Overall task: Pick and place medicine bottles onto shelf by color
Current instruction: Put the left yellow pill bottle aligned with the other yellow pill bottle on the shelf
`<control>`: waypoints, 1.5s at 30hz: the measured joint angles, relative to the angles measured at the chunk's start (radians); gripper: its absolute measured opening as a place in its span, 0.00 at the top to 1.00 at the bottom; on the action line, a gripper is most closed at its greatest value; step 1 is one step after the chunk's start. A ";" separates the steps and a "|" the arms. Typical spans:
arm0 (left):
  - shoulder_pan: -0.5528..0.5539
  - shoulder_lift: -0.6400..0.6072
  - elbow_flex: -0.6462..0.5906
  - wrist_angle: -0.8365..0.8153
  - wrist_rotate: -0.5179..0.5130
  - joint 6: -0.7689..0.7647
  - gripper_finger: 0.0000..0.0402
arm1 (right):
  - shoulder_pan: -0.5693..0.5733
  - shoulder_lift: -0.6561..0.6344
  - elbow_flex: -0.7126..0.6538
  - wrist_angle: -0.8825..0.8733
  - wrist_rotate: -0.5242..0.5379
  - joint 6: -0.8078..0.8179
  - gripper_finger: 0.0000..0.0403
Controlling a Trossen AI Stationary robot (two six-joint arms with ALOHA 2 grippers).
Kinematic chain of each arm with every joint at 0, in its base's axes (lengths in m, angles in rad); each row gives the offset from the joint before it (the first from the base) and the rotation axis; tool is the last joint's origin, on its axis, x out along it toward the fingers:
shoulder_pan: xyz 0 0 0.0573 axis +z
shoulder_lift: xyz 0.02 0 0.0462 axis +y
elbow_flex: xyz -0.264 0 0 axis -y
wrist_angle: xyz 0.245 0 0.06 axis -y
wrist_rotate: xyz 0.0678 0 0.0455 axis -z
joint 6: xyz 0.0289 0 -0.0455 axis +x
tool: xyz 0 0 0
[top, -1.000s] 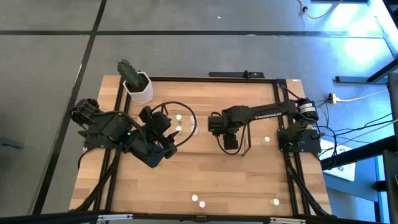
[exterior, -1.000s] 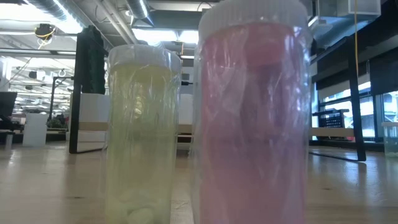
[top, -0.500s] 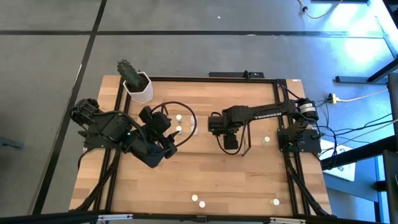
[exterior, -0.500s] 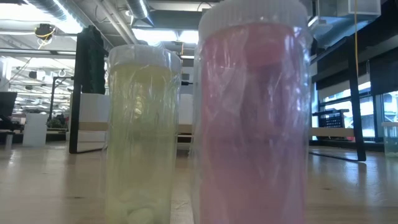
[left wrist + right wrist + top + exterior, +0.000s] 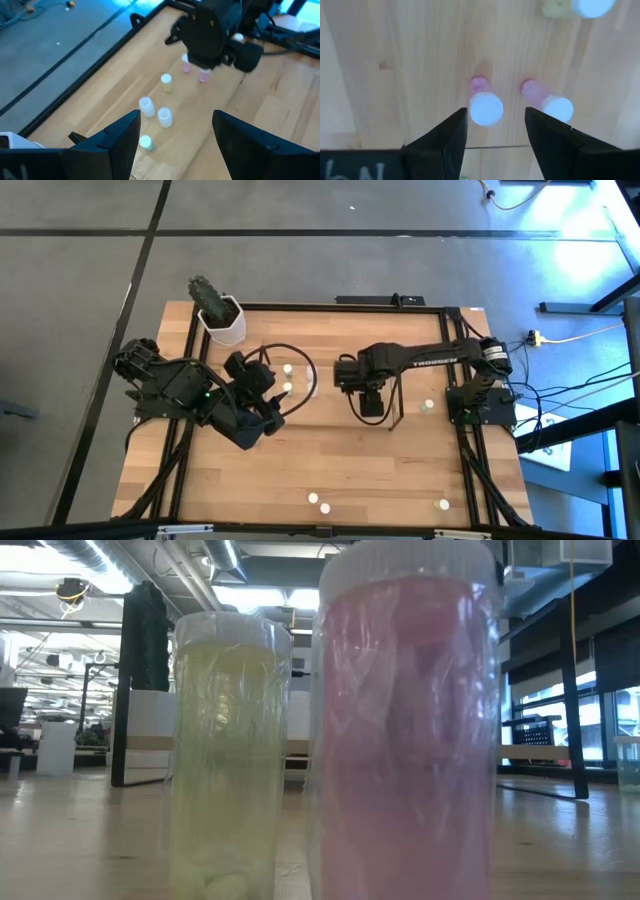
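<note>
Two pink medicine bottles (image 5: 486, 107) (image 5: 555, 106) stand upright on their bases on the wood, side by side, by the shelf's thin dark wire (image 5: 495, 147). My right gripper (image 5: 495, 117) hangs open above them, pointing down, touching neither. A yellowish bottle (image 5: 166, 82), two white ones (image 5: 146, 106) (image 5: 164, 117) and a greenish one (image 5: 145, 143) stand in a row toward my left gripper (image 5: 175, 145). That gripper is open and holds nothing, raised over the table's left half (image 5: 270, 412).
A white hexagonal plant pot (image 5: 222, 320) stands at the far left corner. Loose bottles stand near the right edge (image 5: 427, 406) and the near edge (image 5: 443, 504). A yellowish bottle (image 5: 230, 750) and a pink one (image 5: 405, 720) fill the low view.
My right gripper has risen straight up from the pink bottles, still open and pointing down. The bottles have stayed upright where they were.
</note>
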 joint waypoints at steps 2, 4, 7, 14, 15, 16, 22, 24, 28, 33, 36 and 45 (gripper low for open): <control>0.000 0.000 0.000 -0.001 0.026 0.002 0.40 | 0.004 0.000 0.035 -0.032 0.000 0.008 0.50; -0.004 0.000 0.000 -0.001 0.039 0.002 0.40 | 0.007 0.000 0.077 -0.064 0.000 0.026 0.50; -0.019 0.000 0.000 -0.001 0.042 0.003 0.40 | 0.023 0.000 0.145 -0.100 0.004 0.055 0.50; -0.076 0.000 0.000 -0.004 0.121 0.081 0.40 | 0.102 0.000 0.343 -0.167 0.008 0.078 0.50; -0.086 0.000 -0.004 -0.001 0.126 0.082 0.40 | 0.117 0.000 0.373 -0.174 0.008 0.078 0.50; -0.094 0.000 -0.010 -0.001 0.133 0.082 0.40 | 0.132 0.000 0.401 -0.178 0.008 0.078 0.50; -0.148 0.000 -0.072 0.056 0.195 0.084 0.40 | 0.212 0.000 0.535 -0.194 0.008 0.107 0.50; -0.160 0.001 -0.107 0.104 0.236 0.107 0.40 | 0.236 0.000 0.566 -0.198 0.008 0.128 0.50; -0.179 0.001 -0.184 0.256 0.318 0.228 0.40 | 0.291 0.000 0.623 -0.199 0.011 0.169 0.50; -0.185 0.000 -0.275 0.466 0.455 0.392 0.40 | 0.371 0.000 0.662 -0.199 0.010 0.224 0.50; -0.180 0.000 -0.331 0.575 0.507 0.474 0.40 | 0.418 0.000 0.666 -0.197 0.010 0.247 0.50; -0.163 0.000 -0.511 0.821 0.565 0.711 0.40 | 0.535 0.000 0.666 -0.197 0.008 0.290 0.50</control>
